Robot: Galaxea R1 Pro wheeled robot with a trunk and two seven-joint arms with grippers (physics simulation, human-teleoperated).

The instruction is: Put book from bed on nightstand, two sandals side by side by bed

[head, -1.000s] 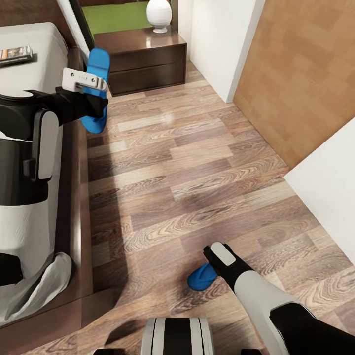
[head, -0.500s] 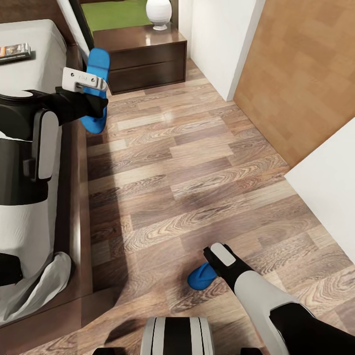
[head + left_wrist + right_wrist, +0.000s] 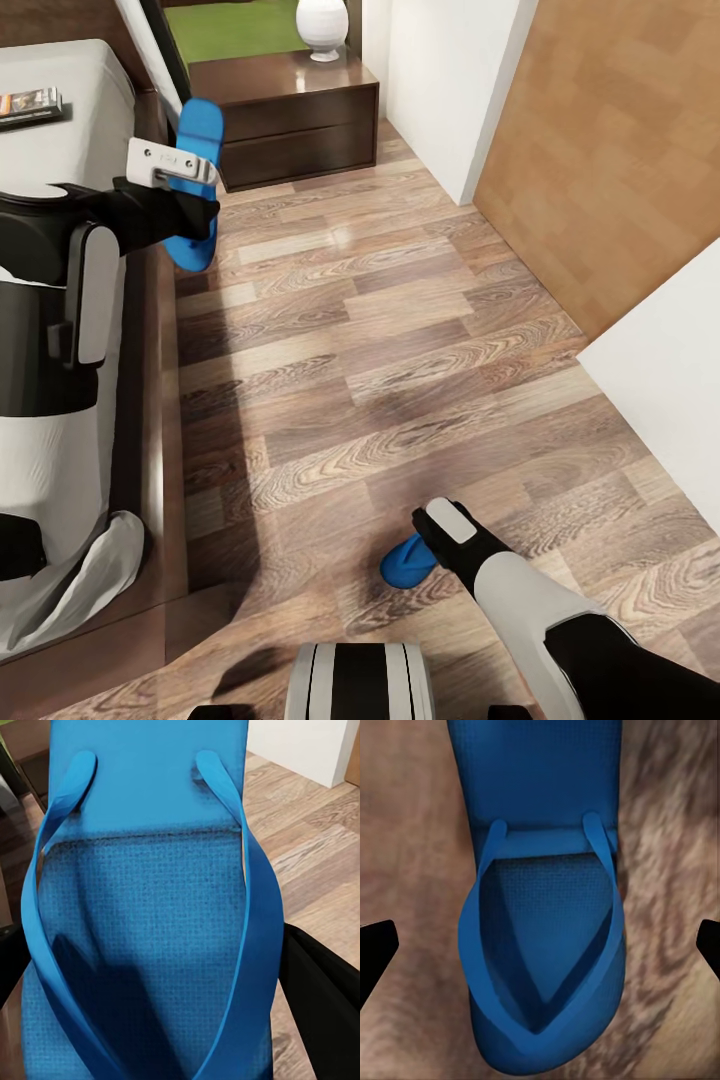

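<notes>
Sandals bright blue, flat, V-strapped | left tool [image 3: 196,200] grips one sandal [image 3: 150,907] | right tool [image 3: 540,945] spread over other sandal [image 3: 544,907]

Both arms are glossy black with white shell panels — rounded and segmented. A white bracket [image 3: 170,162] with small screws sits behind the left gripper [image 3: 205,205]; the base [image 3: 360,682] is black-and-white banded.

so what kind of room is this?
Most likely a bedroom: a bed with a grey mattress and dark wooden frame, a low two-drawer nightstand beside it carrying a white vase, and a wood-plank floor.
</notes>
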